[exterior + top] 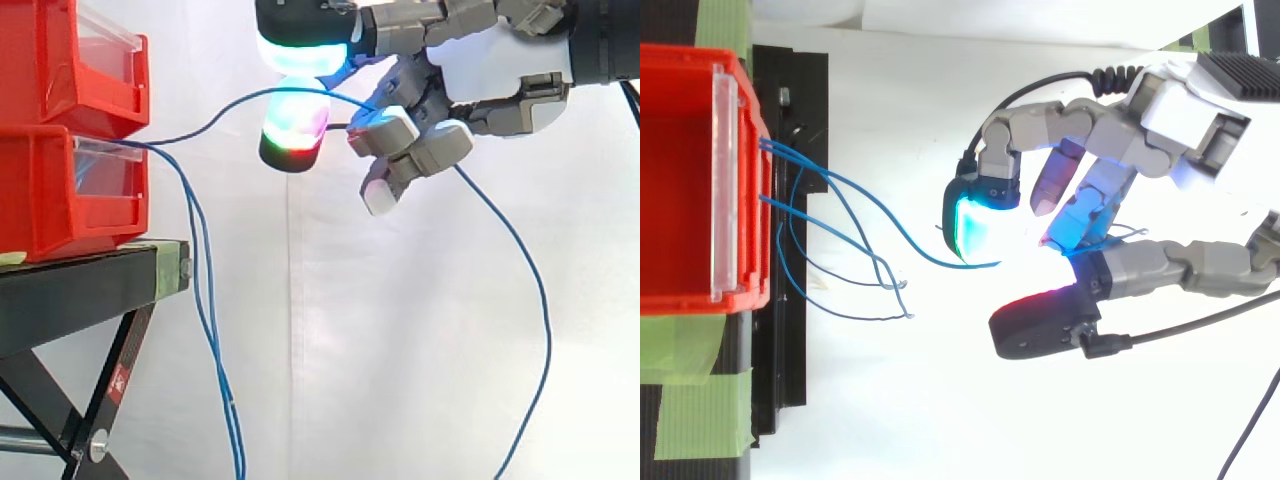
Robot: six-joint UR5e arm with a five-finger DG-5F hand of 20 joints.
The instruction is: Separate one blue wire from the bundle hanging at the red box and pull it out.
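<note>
Clearly, the hand (480, 70) had 1 blue wire (546, 320) pinched: its fingers were curled in against the thumb's glowing pad (295, 125), and the wire ran through that narrow grip. In the side view the wire left the front of the lower red box (60, 200), rose in a shallow arc to the right and reached the hand, which hung well apart from the box and somewhat above its lip. Past the fingers the free tail dropped in a long loop toward the bottom edge.

The rest of the bundle (200, 290) hung straight down just beside the black stand (80, 285) — well clear of the hand. So the held wire's long axis lay roughly level, pointing from box to hand, and the pull would likely need to run along that line, away from the box.

From above, the wire curved from the box front toward the hand (1160, 110), passing close to the other strands near the box. Separation looked done; the box end seemed not yet out. The crossing near the box could drag a neighbour along.
</note>
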